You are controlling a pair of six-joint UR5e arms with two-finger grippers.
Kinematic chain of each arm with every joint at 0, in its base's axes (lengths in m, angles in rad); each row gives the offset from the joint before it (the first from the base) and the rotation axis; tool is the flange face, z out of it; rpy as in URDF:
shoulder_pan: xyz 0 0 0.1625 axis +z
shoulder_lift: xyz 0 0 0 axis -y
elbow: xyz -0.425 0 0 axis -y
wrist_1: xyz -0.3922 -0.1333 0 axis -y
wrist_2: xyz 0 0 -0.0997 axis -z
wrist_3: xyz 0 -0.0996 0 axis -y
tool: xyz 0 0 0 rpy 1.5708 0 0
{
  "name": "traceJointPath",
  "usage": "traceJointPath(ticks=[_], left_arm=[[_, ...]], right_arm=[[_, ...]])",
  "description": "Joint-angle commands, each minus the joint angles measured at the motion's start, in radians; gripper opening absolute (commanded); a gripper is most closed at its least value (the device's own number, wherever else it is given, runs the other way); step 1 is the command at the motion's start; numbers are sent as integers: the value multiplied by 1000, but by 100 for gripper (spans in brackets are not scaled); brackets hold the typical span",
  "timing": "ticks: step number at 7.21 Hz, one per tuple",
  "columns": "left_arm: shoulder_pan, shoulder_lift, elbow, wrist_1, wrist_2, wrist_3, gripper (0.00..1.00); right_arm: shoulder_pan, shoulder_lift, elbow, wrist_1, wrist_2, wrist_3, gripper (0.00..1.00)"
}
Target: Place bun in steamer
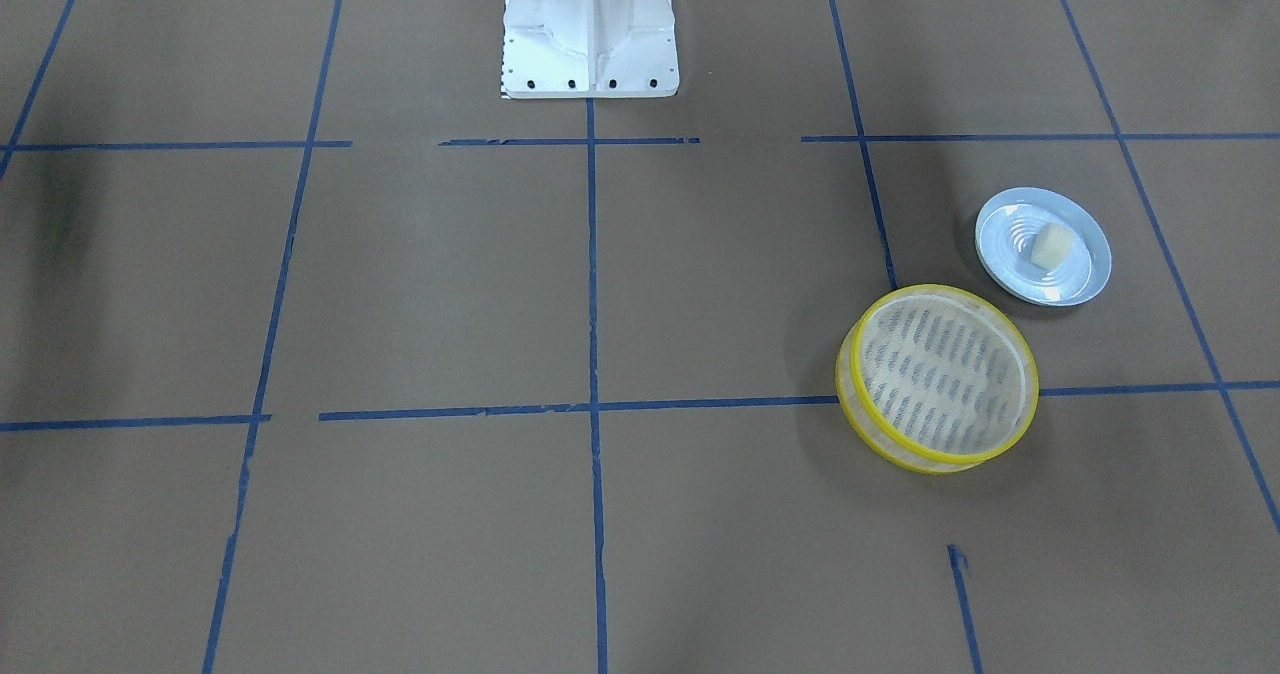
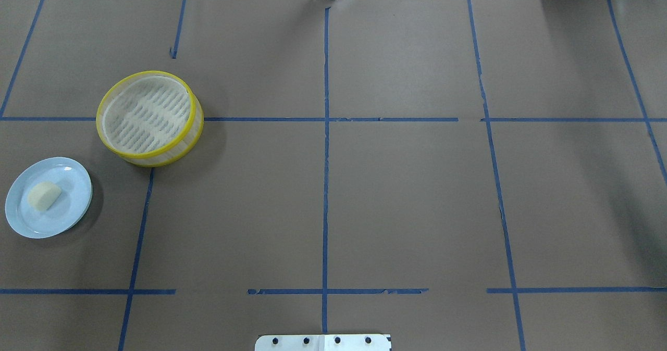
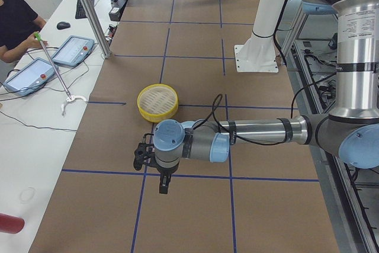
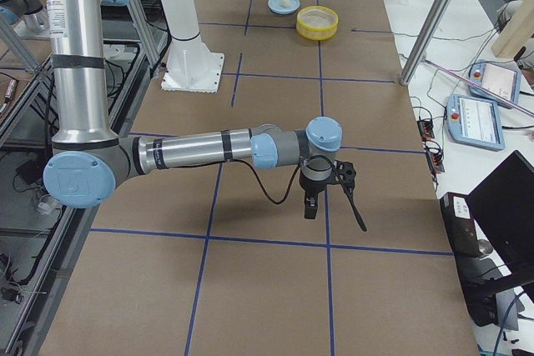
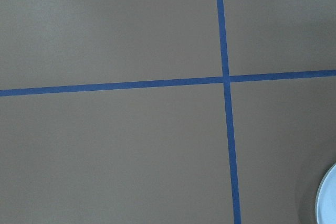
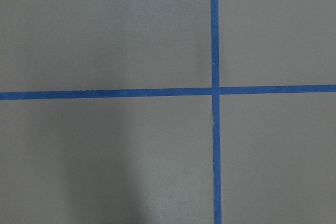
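The cream-white bun (image 2: pixel 44 195) lies on a pale blue plate (image 2: pixel 73 213) at the table's left, and also shows in the front view (image 1: pixel 1052 245). The steamer (image 2: pixel 194 127), yellow-rimmed and empty, stands just beyond the plate, apart from it (image 1: pixel 1030 394). Neither gripper shows in the overhead or front views. In the left side view my left gripper (image 3: pixel 142 157) hangs above the table near the plate. In the right side view my right gripper (image 4: pixel 349 193) hangs over bare table, far from the steamer (image 4: pixel 318 22). I cannot tell whether either is open or shut.
Brown paper with blue tape lines covers the table (image 2: pixel 406 195). The white robot base (image 1: pixel 590 34) stands at the table's near-robot edge. The left wrist view shows only the plate's rim (image 5: pixel 328 198). An operator and tablets (image 3: pixel 71 51) are at the side bench.
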Motion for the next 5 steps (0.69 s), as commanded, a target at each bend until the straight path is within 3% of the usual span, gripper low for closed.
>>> traceJointPath(ticks=[1, 5], left_arm=[[1, -1, -11, 1, -5, -1, 100], [6, -37, -33, -4, -10, -12, 100]], right_arm=[[0, 0, -1, 0, 0, 0, 100], [-1, 0, -1, 0, 0, 0, 100]])
